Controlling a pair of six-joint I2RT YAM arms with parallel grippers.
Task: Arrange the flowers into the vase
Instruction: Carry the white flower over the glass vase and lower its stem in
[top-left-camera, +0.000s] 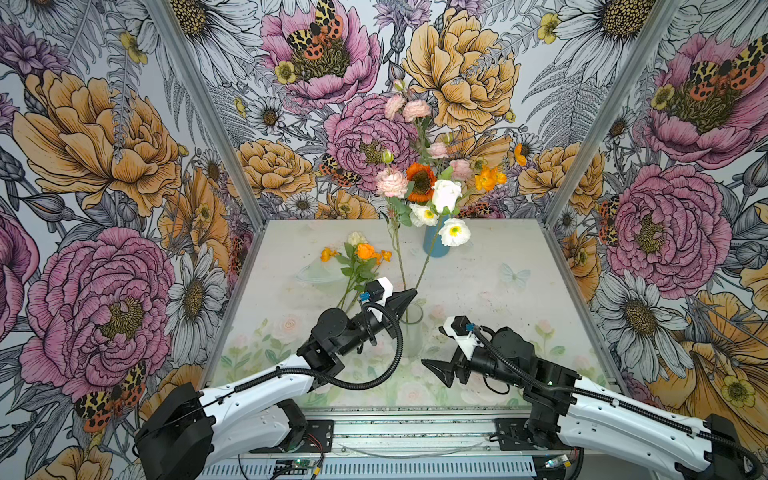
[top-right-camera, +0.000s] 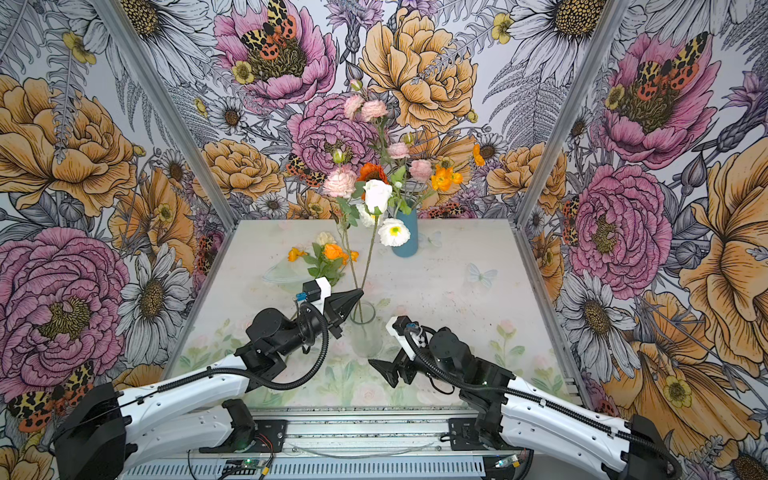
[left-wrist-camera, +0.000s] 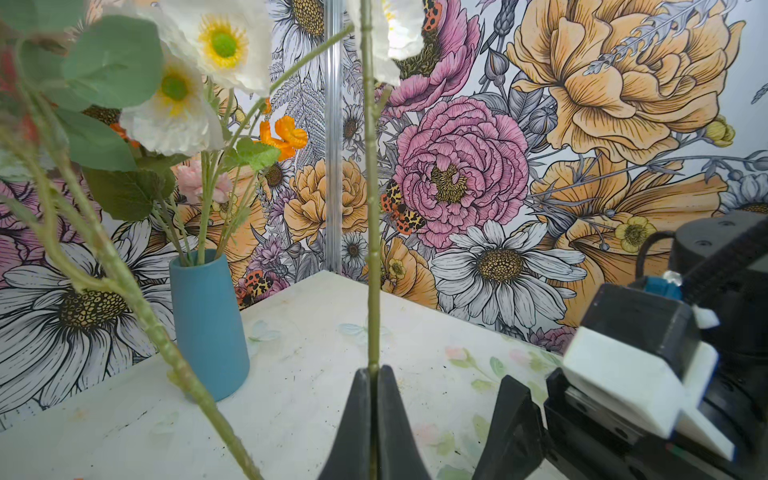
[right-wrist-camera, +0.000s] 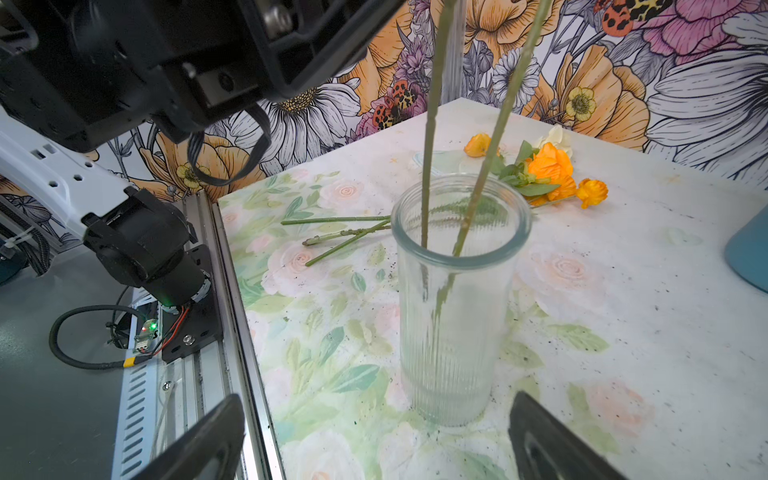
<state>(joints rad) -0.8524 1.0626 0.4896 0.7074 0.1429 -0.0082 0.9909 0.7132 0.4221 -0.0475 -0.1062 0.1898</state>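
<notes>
1 glass vase (right-wrist-camera: 453, 332), 1 blue vase (left-wrist-camera: 208, 324), 2 flowers (top-left-camera: 391, 183) (top-left-camera: 446, 195) in the glass, 3 loose flowers (right-wrist-camera: 548, 164), 2 pincers (top-left-camera: 412, 293) (top-left-camera: 434, 372)

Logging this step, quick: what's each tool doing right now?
Left tool: closed on a white flower's stem.
Right tool: open, holding nothing.

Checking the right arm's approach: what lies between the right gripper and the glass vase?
Only bare tabletop; the right wrist view shows no stem or flower between the open right gripper and the glass vase.
</notes>
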